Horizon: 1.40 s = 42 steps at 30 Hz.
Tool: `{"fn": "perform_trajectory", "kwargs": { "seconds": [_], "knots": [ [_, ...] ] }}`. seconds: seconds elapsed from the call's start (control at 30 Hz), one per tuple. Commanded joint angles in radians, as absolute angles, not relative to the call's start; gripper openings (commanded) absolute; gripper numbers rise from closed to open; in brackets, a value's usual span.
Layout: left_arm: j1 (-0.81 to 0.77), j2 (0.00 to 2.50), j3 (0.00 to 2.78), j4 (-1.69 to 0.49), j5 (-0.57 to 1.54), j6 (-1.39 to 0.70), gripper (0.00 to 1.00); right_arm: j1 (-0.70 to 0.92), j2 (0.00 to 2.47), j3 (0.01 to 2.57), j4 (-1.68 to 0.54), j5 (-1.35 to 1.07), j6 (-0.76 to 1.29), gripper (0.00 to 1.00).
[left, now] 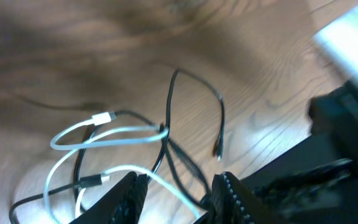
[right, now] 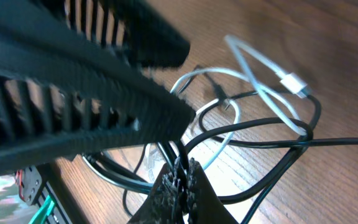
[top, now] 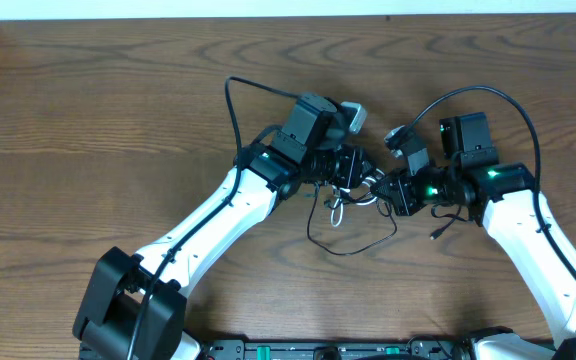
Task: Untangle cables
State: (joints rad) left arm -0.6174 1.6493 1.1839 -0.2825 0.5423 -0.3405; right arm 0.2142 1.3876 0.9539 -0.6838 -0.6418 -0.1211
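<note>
The cables hang in a tangle above the wooden table between my two grippers. The white cable (top: pixel 353 197) loops through the black cables (top: pixel 346 246). My left gripper (top: pixel 353 172) is over the tangle. In the left wrist view it (left: pixel 179 198) is open, and the white cable (left: pixel 104 134) runs between its fingers while a thin black cable (left: pixel 169 106) crosses it. My right gripper (top: pixel 388 190) meets the tangle from the right. In the right wrist view it (right: pixel 182 173) is shut on a black cable (right: pixel 272 124), with the white cable (right: pixel 260 62) and its plug beyond.
The left arm's black body (right: pixel 73 81) fills the upper left of the right wrist view, very near my right gripper. A loose black cable end (top: pixel 436 235) lies by the right arm. A thick black arm cord (top: pixel 488 95) arches above the right wrist.
</note>
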Motion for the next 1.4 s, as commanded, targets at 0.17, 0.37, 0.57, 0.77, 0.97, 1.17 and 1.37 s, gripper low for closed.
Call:
{"fn": "perform_trajectory", "kwargs": {
  "seconds": [0.17, 0.37, 0.57, 0.77, 0.97, 1.17, 1.37],
  "knots": [
    [-0.619, 1.641, 1.182, -0.430, 0.530, -0.307, 0.39, 0.221, 1.393, 0.952, -0.657, -0.666, -0.155, 0.01],
    [-0.619, 1.640, 1.182, -0.439, 0.586, -0.307, 0.35, 0.221, 1.393, 0.952, -0.649, -0.664, -0.155, 0.01],
    [-0.619, 1.640, 1.182, -0.393, 0.695, -0.307, 0.43, 0.223, 1.393, 0.952, -0.647, -0.664, -0.155, 0.01],
    [-0.619, 1.640, 1.182, -0.413, 0.708, -0.302, 0.45, 0.223, 1.393, 0.952, -0.646, -0.664, -0.155, 0.01],
    [-0.620, 1.642, 1.182, -0.491, 0.631, -0.263, 0.45, 0.223, 1.393, 0.952, -0.645, -0.665, -0.155, 0.01],
    [-0.622, 1.647, 1.182, -0.493, 0.569, -0.258, 0.45, 0.223, 1.393, 0.952, -0.644, -0.666, -0.155, 0.01],
    [-0.645, 1.649, 1.182, -0.480, 0.506, -0.258, 0.45, 0.223, 1.393, 0.952, -0.638, -0.711, -0.155, 0.01]
  ]
}}
